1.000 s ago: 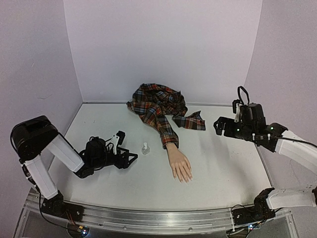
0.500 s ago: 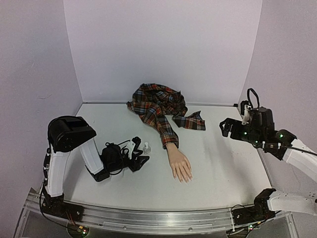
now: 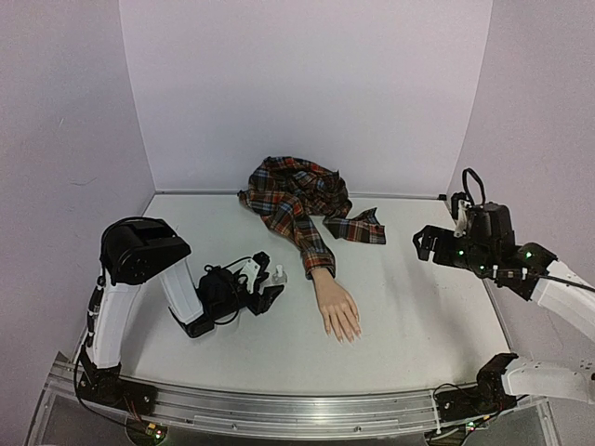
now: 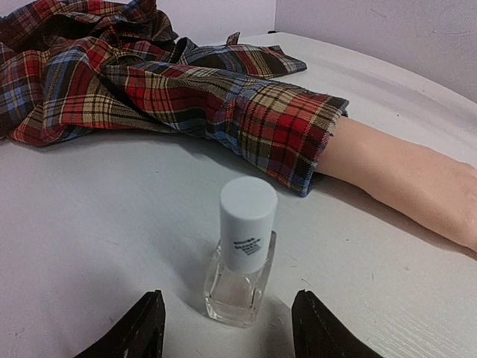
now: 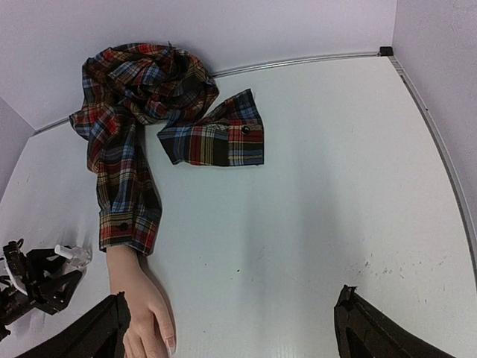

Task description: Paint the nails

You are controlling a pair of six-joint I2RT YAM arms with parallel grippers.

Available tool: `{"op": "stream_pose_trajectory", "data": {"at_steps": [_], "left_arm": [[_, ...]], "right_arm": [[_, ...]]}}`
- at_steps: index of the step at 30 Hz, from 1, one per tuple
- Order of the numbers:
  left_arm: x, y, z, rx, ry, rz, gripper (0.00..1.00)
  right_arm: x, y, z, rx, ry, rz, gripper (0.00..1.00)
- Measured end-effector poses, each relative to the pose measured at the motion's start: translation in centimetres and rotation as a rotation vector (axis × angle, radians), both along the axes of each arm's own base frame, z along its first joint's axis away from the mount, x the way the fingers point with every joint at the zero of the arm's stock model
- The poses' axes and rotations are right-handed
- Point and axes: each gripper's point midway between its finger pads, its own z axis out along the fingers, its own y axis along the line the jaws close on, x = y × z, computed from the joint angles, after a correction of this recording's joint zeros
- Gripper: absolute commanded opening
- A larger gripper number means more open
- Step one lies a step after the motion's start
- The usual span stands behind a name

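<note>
The pale mannequin hand (image 3: 337, 311) lies palm down mid-table, coming out of a red-blue plaid sleeve (image 3: 307, 237); its nails at the fingertips (image 3: 349, 334) are too small to make out. One nail shows in the right wrist view (image 5: 170, 343). A small clear glass bottle with a white cap (image 3: 279, 274) stands left of the wrist; it also shows in the left wrist view (image 4: 242, 257). My left gripper (image 3: 265, 282) is open, low on the table, its fingers on either side of the bottle without touching. My right gripper (image 3: 423, 243) is open and empty, held high at the right.
The rest of the plaid shirt (image 3: 297, 190) is bunched at the back wall, with a second cuff (image 3: 358, 228) lying flat to the right. Purple walls enclose the table on three sides. A metal rail (image 3: 279, 409) runs along the near edge.
My left gripper has moved right along the table, from short of the bottle to around it. My right gripper drew slightly right and back. The hand has not moved, but the bottle has shifted slightly right.
</note>
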Motion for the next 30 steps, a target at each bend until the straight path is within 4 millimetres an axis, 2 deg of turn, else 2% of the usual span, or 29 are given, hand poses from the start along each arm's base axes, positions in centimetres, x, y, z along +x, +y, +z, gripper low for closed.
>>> {"op": "stream_pose_trajectory", "data": {"at_steps": [10,23,27,30], "left_arm": [[0.2,-1.0,0.2,-0.016,-0.017,-0.032,0.42],[0.2,-1.5,0.9,-0.001,-0.016,-0.060,0.02],[-0.3,-1.5,2.4,0.025,0.069,-0.066,0.00],[-0.3,-3.1,5.5,0.005,0.168,-0.114,0.00]], "right_arm": [[-0.5,-0.4,0.7,0.006,-0.019,-0.006,0.98],[0.6,0.3,-0.3,-0.025,0.042,-0.004,0.96],[1.5,2.1,-0.6,-0.007,0.087,0.034,0.93],[1.8,5.3,-1.3,0.018,0.145,0.131,0.90]]}}
